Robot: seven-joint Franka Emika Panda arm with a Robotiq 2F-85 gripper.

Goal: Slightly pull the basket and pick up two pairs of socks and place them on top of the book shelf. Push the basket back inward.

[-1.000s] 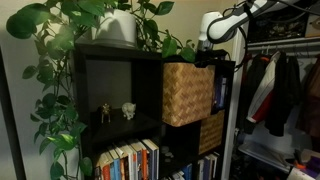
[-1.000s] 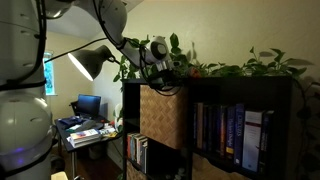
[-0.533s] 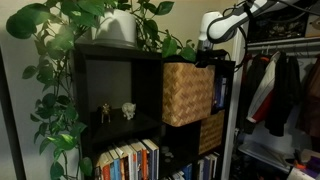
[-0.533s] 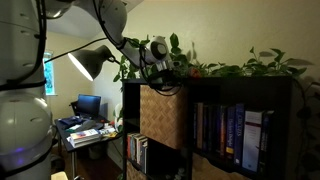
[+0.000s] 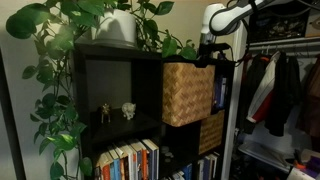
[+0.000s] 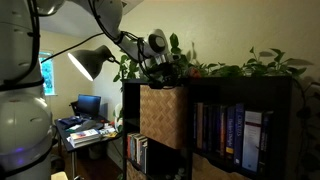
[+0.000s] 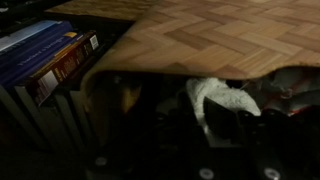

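The pincer [image 5: 209, 60] hangs at the open top of the tan basket [image 5: 187, 92], upper right of the frame. The basket seems drawn slightly forward from the black-brown book shelf [image 5: 77, 100]. In the wrist view a soft white sock bundle [image 7: 222, 98] sits right at the dark pincer; whether it is pinched I cannot tell. Best to lift straight up, clear the stiff checkered straw rim, then carry across to the shelf's flat top.

basket [image 5: 187, 93] in book shelf [image 5: 118, 53], tool [image 5: 209, 57] just above
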